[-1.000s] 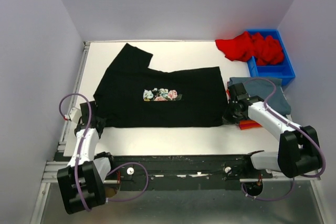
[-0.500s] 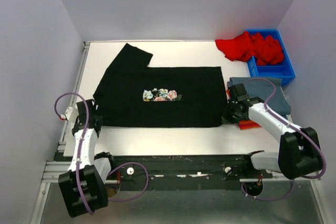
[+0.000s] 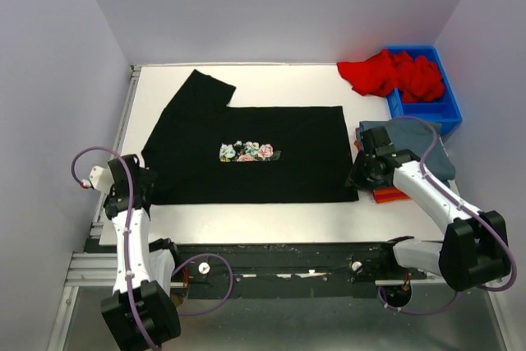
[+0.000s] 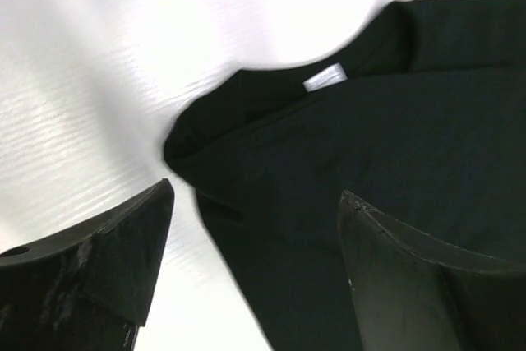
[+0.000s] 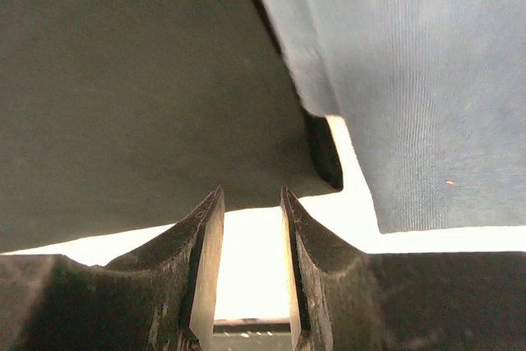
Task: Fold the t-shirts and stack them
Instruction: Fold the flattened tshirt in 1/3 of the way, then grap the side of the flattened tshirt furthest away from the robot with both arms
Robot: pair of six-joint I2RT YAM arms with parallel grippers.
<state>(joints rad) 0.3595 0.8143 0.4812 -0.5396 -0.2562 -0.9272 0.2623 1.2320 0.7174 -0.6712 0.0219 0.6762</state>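
White table point(image 3: 246, 219), black t-shirt point(image 3: 304, 162) flat; left fingers point(image 4: 90, 260) wide apart, right fingers point(image 5: 205, 260) narrowly parted.

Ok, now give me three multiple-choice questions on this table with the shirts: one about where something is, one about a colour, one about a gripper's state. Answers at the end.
1. Where is the red t-shirt?
A. Folded at the near left of the table.
B. Spilling over the rim of the blue bin at the far right.
C. Under the left arm.

2. What colour is the top t-shirt of the folded stack on the right?
A. Slate-blue.
B. Green.
C. White.

3. How is the left gripper?
A. Shut on a red sleeve.
B. Open, holding nothing.
C. Shut on the bin.

Answers:
1 B: the red cloth hangs out of the bin onto the table.
2 A: it is slate-blue and lies on an orange t-shirt.
3 B: its wrist view shows the jaws wide apart, with the black t-shirt lying ungripped beyond them.
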